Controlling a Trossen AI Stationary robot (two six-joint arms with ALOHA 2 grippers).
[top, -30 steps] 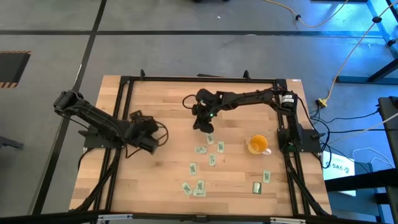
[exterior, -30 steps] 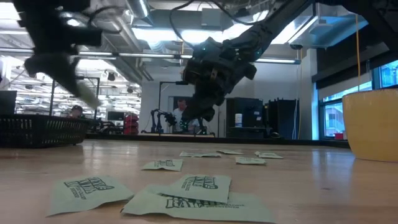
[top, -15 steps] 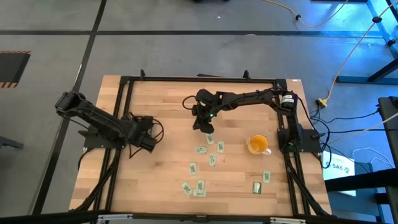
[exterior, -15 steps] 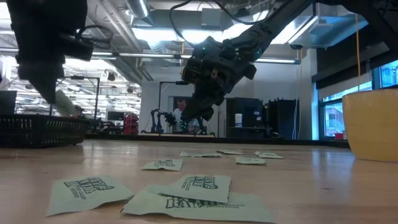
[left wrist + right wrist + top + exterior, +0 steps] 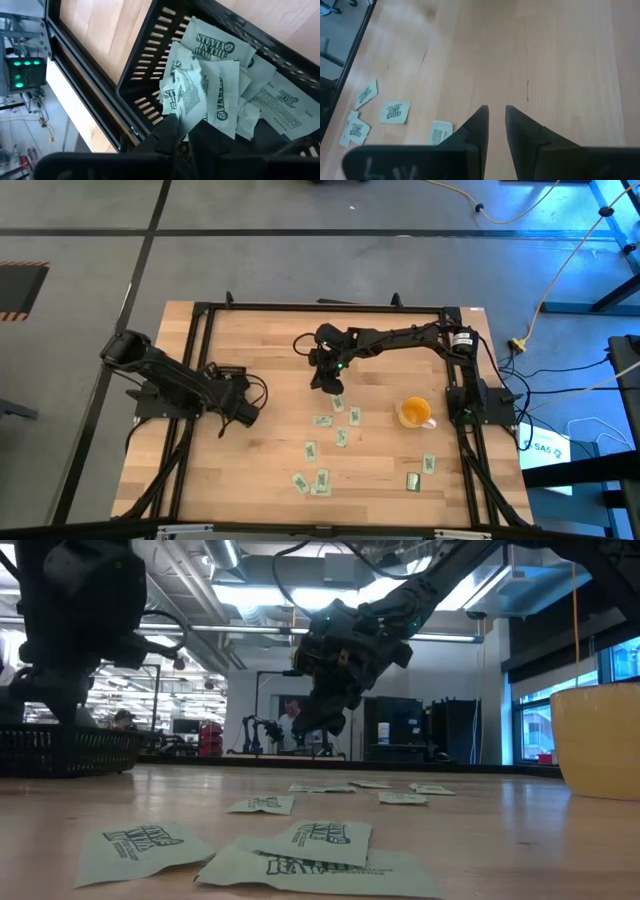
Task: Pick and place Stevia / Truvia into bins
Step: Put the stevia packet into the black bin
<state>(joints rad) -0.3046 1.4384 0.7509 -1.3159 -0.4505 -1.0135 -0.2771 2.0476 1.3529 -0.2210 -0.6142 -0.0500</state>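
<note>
The black bin (image 5: 150, 75) stands at the table's left, with several Stevia sachets (image 5: 220, 100) lying in it. My left gripper (image 5: 184, 129) reaches down into the bin (image 5: 213, 369). Its fingers are a narrow gap apart, and the lower end of one crumpled sachet (image 5: 181, 92) stands between them. In the low view the gripper (image 5: 60, 700) hangs just behind the bin's wall (image 5: 65, 752). My right gripper (image 5: 325, 380) waits open and empty over the table's middle (image 5: 496, 112). Several more sachets (image 5: 322, 421) lie flat on the wood. My left gripper comes slanting down into the bin with the crumpled sachet's lower end (image 5: 183, 120) between its fingertips. The sachet stands up from them and leans on the sachets in the bin. I cannot tell whether the fingers still touch it.
An orange cup (image 5: 414, 412) stands right of the loose sachets and fills the low view's right edge (image 5: 595, 740). A black frame rail (image 5: 195, 380) runs along the table's left side next to the bin. Bare wood lies between the bin and the sachets.
My left gripper has gone down toward the bin and tipped more steeply downward, carrying a sachet that showed at its fingertips above the bin wall. The sachet now sits below that wall. My right arm has kept still.
</note>
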